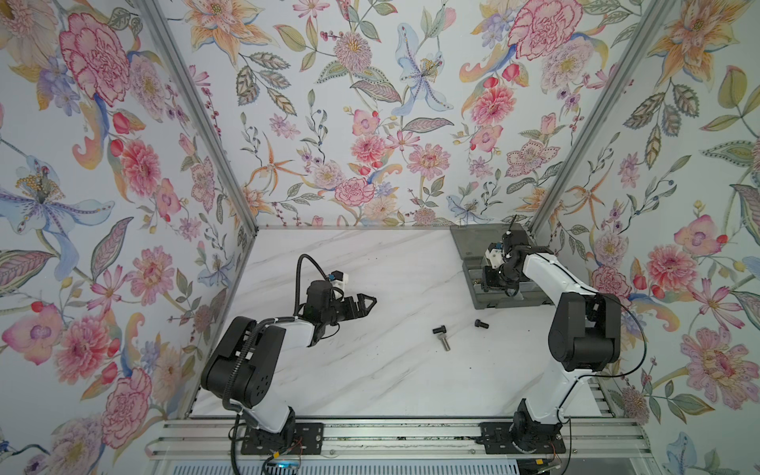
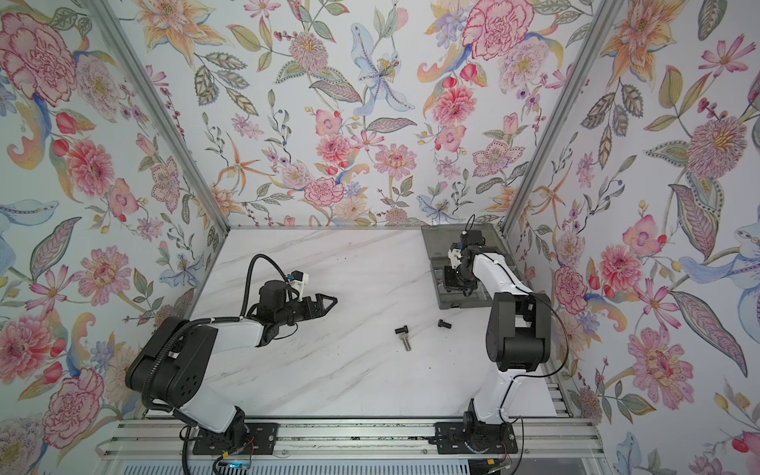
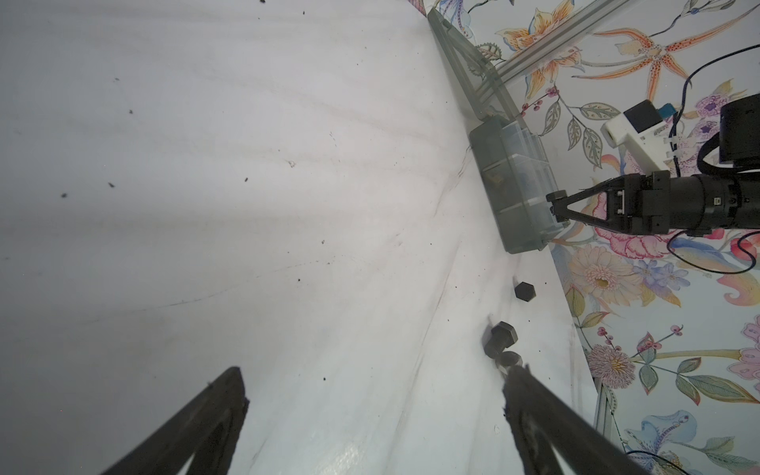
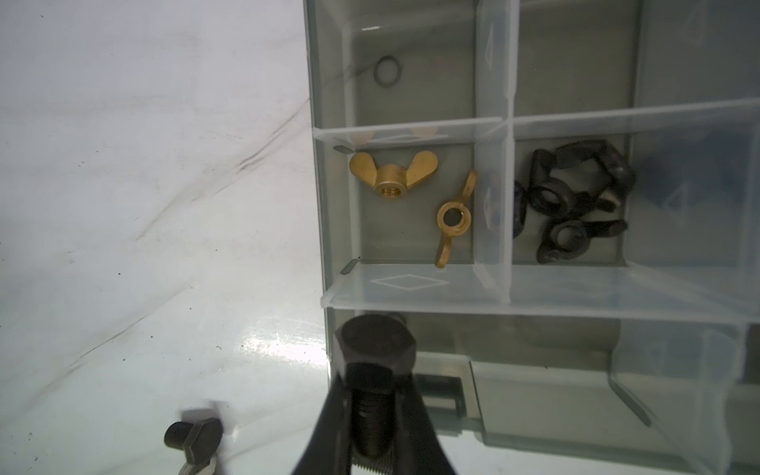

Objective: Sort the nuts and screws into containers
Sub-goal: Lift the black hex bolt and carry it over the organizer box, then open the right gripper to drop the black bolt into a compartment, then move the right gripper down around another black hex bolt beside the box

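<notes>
R pincer (image 4: 372, 386) grips blk screw (image 4: 375, 347) over box (image 4: 329, 197).

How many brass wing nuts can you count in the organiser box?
2 brass wing nuts in one cell: one nearer the box's outer wall, the other beside the divider. Unseen cells may hide more.

No word, number or brand name can be read in any view. In both top views the grey box (image 1: 473, 244) (image 2: 443, 246), right of centre in the frame, is too small to show any lettering. The only sign appears in the right wrist view: a thin white diamond outline (image 4: 409, 282) on the flat clear divider (image 4: 555, 294) that borders the cell holding the brass wing nuts (image 4: 392, 172). Fainter diamond shapes mark the crossing divider (image 4: 491, 45).
</notes>
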You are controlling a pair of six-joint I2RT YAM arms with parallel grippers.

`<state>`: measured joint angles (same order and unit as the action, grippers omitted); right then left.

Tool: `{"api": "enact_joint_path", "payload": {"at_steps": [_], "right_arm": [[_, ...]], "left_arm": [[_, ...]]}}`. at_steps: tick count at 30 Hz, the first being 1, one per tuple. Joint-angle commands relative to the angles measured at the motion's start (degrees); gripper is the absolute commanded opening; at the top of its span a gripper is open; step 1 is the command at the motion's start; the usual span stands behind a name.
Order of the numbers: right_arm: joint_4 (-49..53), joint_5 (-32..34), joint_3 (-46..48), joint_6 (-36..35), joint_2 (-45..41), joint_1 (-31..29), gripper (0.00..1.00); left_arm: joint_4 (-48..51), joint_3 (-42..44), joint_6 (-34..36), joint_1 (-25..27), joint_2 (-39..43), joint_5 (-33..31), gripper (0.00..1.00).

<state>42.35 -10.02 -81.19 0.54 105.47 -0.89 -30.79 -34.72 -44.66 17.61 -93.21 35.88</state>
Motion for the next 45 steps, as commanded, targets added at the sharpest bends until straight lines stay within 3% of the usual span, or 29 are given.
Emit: {"api": "enact_joint_path", "payload": {"at_steps": [1, 14, 22, 28, 37, 45], "right_arm": [[0.3, 1.4, 0.9, 0.6, 0.0, 0.1, 0.00], [0.3, 2.4, 0.4, 0.6, 4.4, -0.3, 0.01], [0.4, 4.2, -0.4, 1.4, 4.6, -0.5, 0.33], [1.2, 5.5, -0.1, 2.7, 1.9, -1.1, 0.47], [4.9, 4.8, 7.7, 4.3, -9.2, -4.7, 0.53], [7.6, 4.0, 16.0, 4.5, -13.6, -7.1, 0.57]], "left_arm": [[-0.6, -0.5, -0.5, -0.8, 0.0, 1.4, 0.99], [-0.8, -0.3, -0.5, -0.8, -0.1, 1.4, 0.99], [-0.7, -0.4, -0.6, -0.7, -0.2, 1.3, 0.99], [-0.7, -0.4, -0.6, -0.8, -0.1, 1.3, 0.99], [-0.6, -0.6, -0.5, -0.7, -0.2, 1.6, 0.99], [-0.7, -1.1, -0.4, -0.8, -0.7, 1.9, 0.99]]}}
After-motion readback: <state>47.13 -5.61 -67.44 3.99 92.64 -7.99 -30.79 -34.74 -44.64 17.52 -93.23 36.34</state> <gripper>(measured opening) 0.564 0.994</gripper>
